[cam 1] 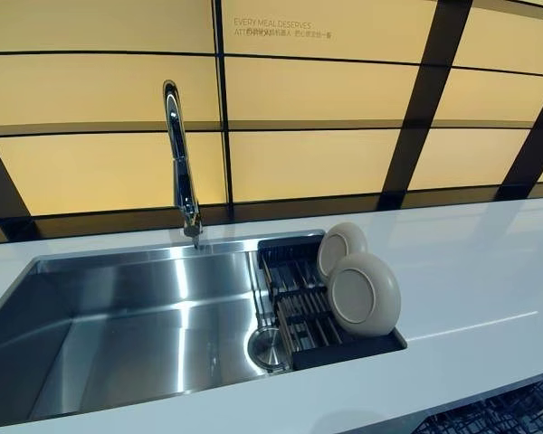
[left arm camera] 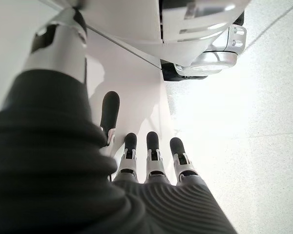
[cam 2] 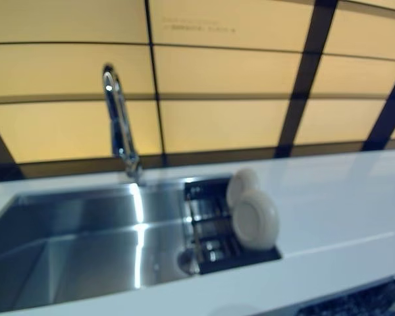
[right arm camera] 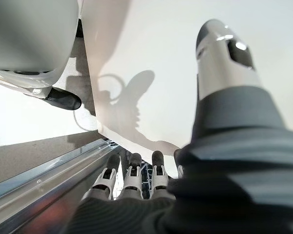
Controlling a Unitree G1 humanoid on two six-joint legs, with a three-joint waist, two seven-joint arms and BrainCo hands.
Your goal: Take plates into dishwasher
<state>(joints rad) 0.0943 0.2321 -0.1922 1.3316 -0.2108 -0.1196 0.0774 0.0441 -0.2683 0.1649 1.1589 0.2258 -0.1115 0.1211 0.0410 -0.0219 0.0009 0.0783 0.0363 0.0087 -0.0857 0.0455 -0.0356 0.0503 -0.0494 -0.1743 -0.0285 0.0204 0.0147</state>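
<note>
Your two beige plates (cam 1: 364, 294) stand on edge in the sink rack (cam 1: 300, 316), centre-right: stiff, glossy, breakable, so pinch the top rim; both hands, left (left arm camera: 136, 156) and right (right arm camera: 132, 178), hang relaxed, empty.

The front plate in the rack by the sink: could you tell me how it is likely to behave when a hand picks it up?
The front plate looks rigid and glazed, so probably slippery and breakable if dropped. It stands on edge in the black rack, leaning close to the rear plate, so a sideways nudge may tip it or knock the two together. Lifting upward seems safer.
</note>
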